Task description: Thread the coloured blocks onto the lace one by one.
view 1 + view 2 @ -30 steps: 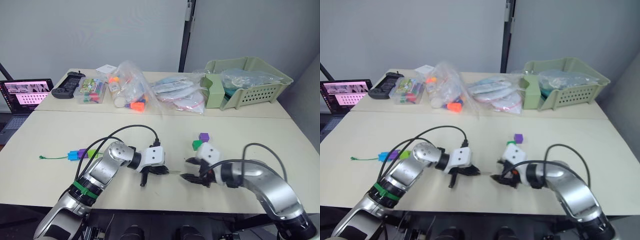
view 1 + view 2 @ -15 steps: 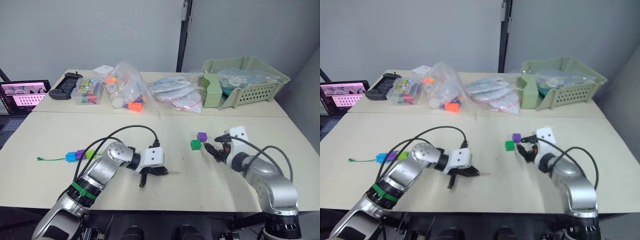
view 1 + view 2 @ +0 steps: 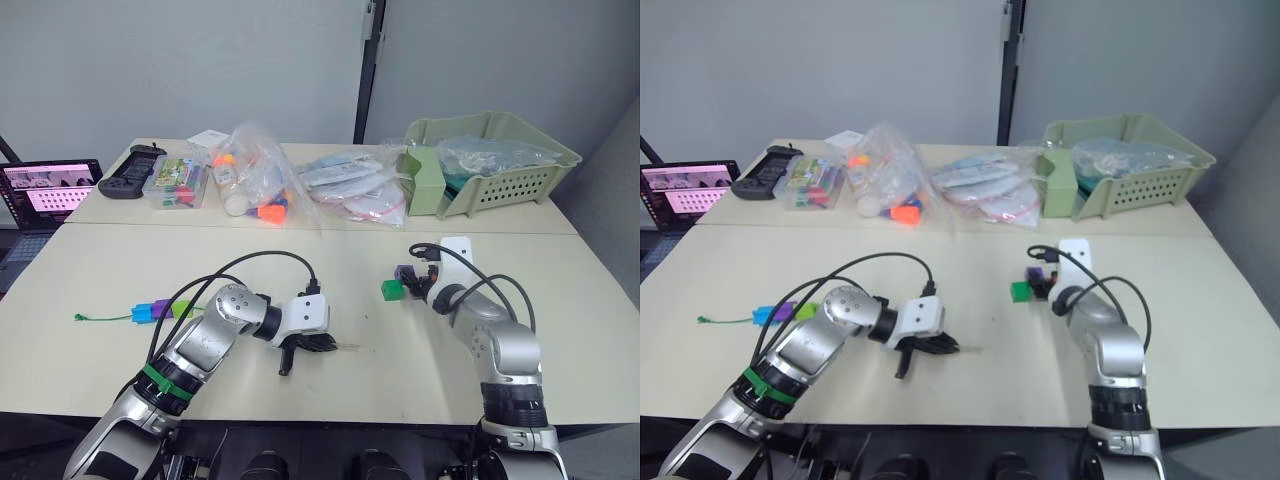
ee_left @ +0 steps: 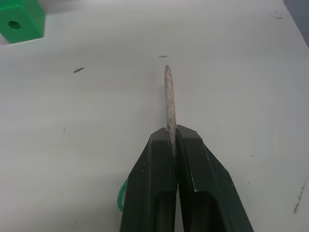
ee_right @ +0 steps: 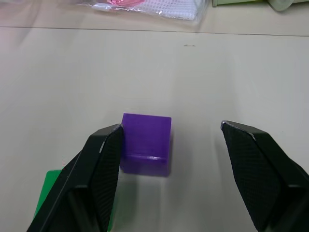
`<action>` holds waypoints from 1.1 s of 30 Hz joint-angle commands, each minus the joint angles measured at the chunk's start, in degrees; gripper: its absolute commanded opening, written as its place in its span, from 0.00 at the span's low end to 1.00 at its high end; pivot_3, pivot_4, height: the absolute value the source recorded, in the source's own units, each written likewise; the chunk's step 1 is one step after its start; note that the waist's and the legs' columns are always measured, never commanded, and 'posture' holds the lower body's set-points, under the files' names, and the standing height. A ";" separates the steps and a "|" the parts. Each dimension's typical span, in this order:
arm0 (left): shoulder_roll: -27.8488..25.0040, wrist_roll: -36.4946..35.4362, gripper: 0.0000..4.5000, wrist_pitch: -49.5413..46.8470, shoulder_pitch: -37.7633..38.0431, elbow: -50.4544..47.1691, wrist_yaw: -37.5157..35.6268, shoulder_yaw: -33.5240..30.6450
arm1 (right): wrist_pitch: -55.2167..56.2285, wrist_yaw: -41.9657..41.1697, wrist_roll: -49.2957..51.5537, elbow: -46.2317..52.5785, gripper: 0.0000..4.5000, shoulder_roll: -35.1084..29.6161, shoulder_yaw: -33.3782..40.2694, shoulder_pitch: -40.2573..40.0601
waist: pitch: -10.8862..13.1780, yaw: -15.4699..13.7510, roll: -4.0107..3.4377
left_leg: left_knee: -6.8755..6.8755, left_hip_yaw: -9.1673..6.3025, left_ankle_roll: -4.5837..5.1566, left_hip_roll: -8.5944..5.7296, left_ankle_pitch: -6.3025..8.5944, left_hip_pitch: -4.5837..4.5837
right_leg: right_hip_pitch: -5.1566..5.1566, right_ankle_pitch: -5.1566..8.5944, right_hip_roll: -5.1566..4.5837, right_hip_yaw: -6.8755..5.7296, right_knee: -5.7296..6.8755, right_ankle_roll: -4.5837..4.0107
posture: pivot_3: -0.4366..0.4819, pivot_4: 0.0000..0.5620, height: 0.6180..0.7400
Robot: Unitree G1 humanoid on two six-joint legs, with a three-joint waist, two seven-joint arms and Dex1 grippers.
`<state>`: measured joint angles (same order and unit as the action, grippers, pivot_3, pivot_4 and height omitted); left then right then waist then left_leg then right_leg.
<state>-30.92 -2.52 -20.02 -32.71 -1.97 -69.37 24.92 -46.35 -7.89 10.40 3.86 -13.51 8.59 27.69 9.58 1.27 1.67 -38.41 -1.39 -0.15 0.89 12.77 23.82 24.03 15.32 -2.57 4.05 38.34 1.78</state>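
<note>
1. Table (image 3: 567, 362): pale top, two boards butted together; the rear board carries the clutter.
2. Rear clutter, well apart from the work: green basket (image 3: 500, 165) holding a plastic bag, clear bags of parts (image 3: 255, 185), a clear box of coloured pieces (image 3: 180, 182), a black controller (image 3: 135, 170). A laptop (image 3: 45, 190) sits at the far left edge.
3. Left gripper (image 3: 318, 343): low over the table's front half, fingers pressed together on the lace (image 4: 168, 104), whose pale stiff tip sticks out past them. The left wrist view shows this pinch and a loop of green cord beside the fingers.
4. Lace, remainder: trails left across the table to its free end (image 3: 85, 317), with the blue block (image 3: 144, 311), a purple block (image 3: 160, 309) and the lime block (image 3: 183, 307) already strung in a row.
5. Right gripper (image 5: 169, 145): fingers spread wide, holding nothing, astride the loose purple block (image 5: 146, 143). One finger (image 5: 104, 159) lies just beside that block; whether it touches cannot be told.
6. Dark green block (image 3: 391, 290): on the table beside the loose purple block. The head views show the right wrist partly covering the purple one; the right wrist view shows it whole.
</note>
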 commanded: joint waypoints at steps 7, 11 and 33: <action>0.14 -1.07 0.00 -0.51 0.43 -2.95 0.45 -0.76 | 2.60 -0.44 -0.14 -3.57 0.75 -0.05 -1.13 3.34 | 0.00 0.27 0.00 | 0.00 -0.01 0.00 0.00 0.00 -0.01 | 0.00 0.00 0.00 0.00 0.07 0.00 | 0.48 0.27 1.00; 0.11 -1.08 0.00 -0.64 0.58 -3.15 0.60 -0.76 | 2.20 -0.51 0.11 -2.79 0.75 0.11 -1.36 3.48 | 0.00 0.42 0.00 | 0.00 -0.02 0.00 -0.01 0.00 -0.01 | 0.01 0.00 0.00 0.00 0.11 0.00 | 0.48 0.27 1.00; -0.09 -1.29 0.00 -1.19 0.87 -3.48 0.74 -0.90 | -2.28 -0.24 0.54 3.08 0.75 1.46 -1.68 2.93 | 0.00 1.11 0.00 | 0.06 -0.05 0.00 -0.02 0.00 -0.01 | 0.08 0.00 0.00 0.00 0.18 -0.01 | 0.48 0.27 1.00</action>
<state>-31.00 -2.88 -21.44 -31.50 -3.62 -68.83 24.91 -48.70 -8.31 10.45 4.95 -12.25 6.95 30.48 9.58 2.38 1.66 -38.35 -1.44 -0.15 0.88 12.77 23.81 24.11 15.32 -2.58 4.04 38.52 1.77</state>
